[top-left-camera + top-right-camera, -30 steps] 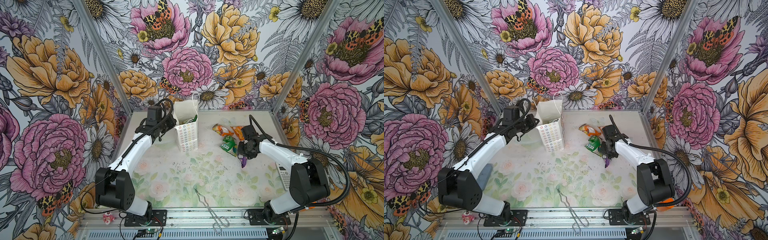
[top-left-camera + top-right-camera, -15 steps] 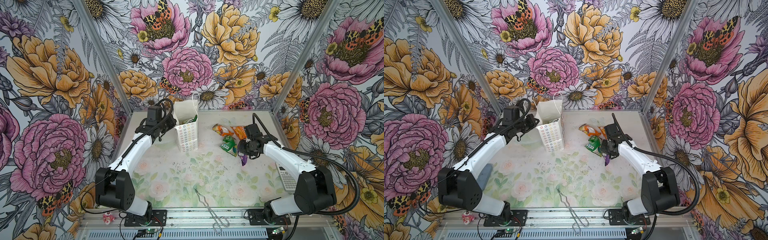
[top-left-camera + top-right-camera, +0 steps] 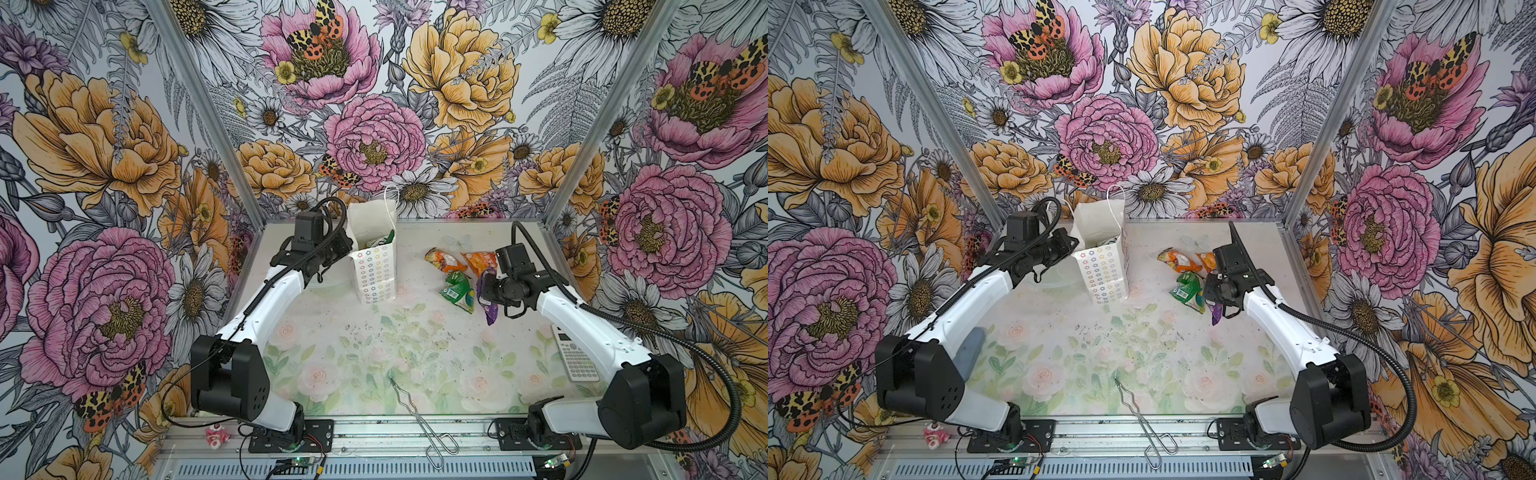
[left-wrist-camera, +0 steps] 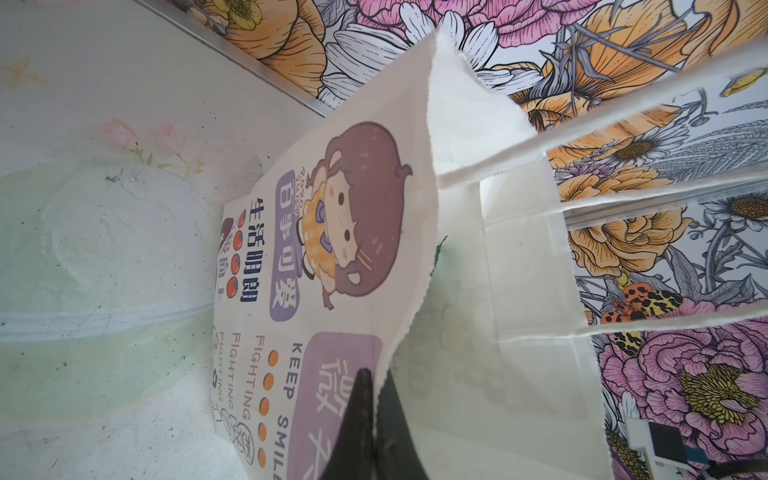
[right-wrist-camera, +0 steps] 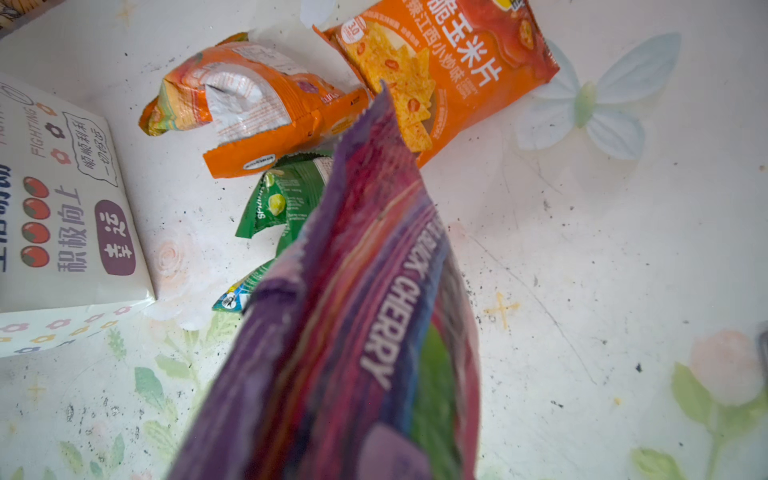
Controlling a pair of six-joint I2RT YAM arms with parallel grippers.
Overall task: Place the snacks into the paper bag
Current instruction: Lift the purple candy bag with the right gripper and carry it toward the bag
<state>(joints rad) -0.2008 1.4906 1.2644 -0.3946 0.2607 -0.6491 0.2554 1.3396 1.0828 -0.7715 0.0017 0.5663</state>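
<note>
The white paper bag [image 3: 376, 270] [image 3: 1104, 272] stands upright at the back, left of centre. My left gripper [image 4: 376, 376] [image 3: 345, 247] is shut on the rim of its wall with the cartoon girl [image 4: 357, 216]. A green packet [image 3: 380, 243] shows inside it. My right gripper [image 3: 485, 291] [image 3: 1212, 291] is shut on a purple-pink snack packet [image 5: 361, 332] [image 3: 490, 309] that hangs off the table and hides its fingers in the right wrist view. On the table lie a crumpled orange packet [image 5: 249, 108] [image 3: 442, 259], a flat orange packet [image 5: 449, 70] [image 3: 482, 261] and a green packet [image 5: 282, 203] [image 3: 457, 291].
A white calculator [image 3: 575, 353] lies under the right forearm near the right wall. Metal tongs [image 3: 419, 419] rest across the front edge. A small pink-white toy [image 3: 217, 436] sits on the front rail. A grey-blue object [image 3: 969, 353] lies beside the left arm.
The right arm's elbow has swung outward to the right while its gripper kept hold of the purple-pink packet, which now hangs a little higher. The left arm and the bag have not moved.
</note>
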